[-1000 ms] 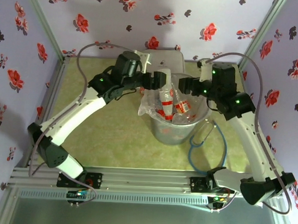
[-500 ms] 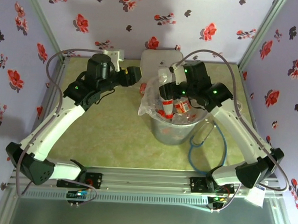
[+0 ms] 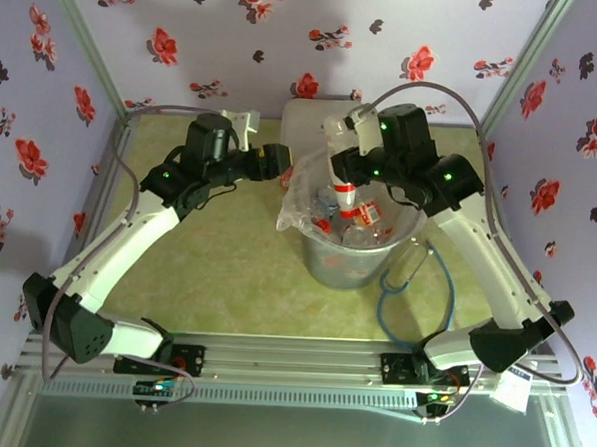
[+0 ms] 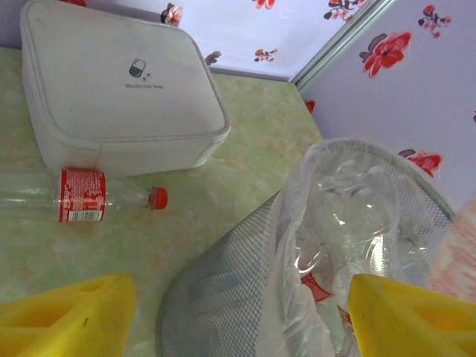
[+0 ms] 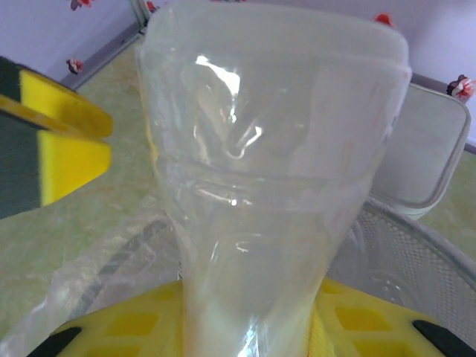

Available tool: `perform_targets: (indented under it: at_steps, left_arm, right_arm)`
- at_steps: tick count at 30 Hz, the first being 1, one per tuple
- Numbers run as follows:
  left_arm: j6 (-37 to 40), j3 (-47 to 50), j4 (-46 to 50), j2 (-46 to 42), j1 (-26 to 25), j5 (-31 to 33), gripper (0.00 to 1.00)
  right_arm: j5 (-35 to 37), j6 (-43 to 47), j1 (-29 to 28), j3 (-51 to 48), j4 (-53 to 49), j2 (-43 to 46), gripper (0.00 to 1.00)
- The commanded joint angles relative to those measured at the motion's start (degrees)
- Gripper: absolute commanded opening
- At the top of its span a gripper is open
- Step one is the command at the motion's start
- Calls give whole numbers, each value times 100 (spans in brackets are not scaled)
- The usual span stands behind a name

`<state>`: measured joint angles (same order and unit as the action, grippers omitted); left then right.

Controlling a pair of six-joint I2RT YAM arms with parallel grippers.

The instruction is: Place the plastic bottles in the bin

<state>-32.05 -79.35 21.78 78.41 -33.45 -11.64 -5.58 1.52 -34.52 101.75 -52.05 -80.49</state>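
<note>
Your right fingers (image 3: 347, 166) pinched a clear bottle (image 5: 275, 171) where it narrowed, with the yellow pads (image 5: 137, 331) pressed in on both sides. The bottle's long axis ran straight out ahead of those fingers, wide end away from them. The bin (image 3: 348, 268) lay below the fingers and a little to their right, its bag-lined rim just under the bottle. From above, the fingers hung over the bin's far edge. In my judgement the bottle wanted carrying a little further over the mouth before you let go, or it could catch the rim. More bottles (image 3: 364, 215) with red labels lay inside the bin.

Your right arm (image 3: 478, 243) reached forward from its base and bent inward at the elbow toward the bin.

Your left fingers (image 3: 277, 166) stood spread wide and empty, just beside the bin's left rim. Ahead of them and to their left, a second bottle (image 4: 82, 195) lay flat on the surface (image 4: 245, 126), just in front of a white box (image 4: 119, 82). Its long axis ran crosswise to the fingers, red cap toward the bin. Your left arm (image 3: 128, 235) was the nearer to it, stretched forward with the wrist tipped down.
</note>
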Motion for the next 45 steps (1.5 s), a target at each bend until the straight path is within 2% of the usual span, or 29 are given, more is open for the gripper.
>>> perform_targets:
  at_steps: [1,4,10,18,22,27,33,45]
  left_arm:
    - [187,79,-47,42,83,33,77]
    - [-27,150,-20,106,273,209,76]
    - [-492,602,-384,129,695,518,79]
    - [-951,1033,-828,532,1098,561,80]
    - [-1213,1097,-1074,877,1165,558,81]
    - [-1411,1106,-1323,1262,1205,592,82]
    - [-1702,1267,-1627,1457,1236,717,82]
    - [-1932,1365,-1858,1607,1236,918,81]
  right_arm:
    - [-135,595,-36,330,-958,-52,37]
    - [-129,822,-57,307,-1330,-196,37]
    - [-53,1122,-224,-83,-1398,-549,39]
    - [-206,1142,-292,-696,-1220,-694,40]
    - [10,1069,-316,-863,-1373,-813,40]
    - [-19,995,-327,-828,-1302,-585,43]
    - [29,888,-327,-587,-1294,-175,39]
    - [647,881,-336,-285,-1117,466,34]
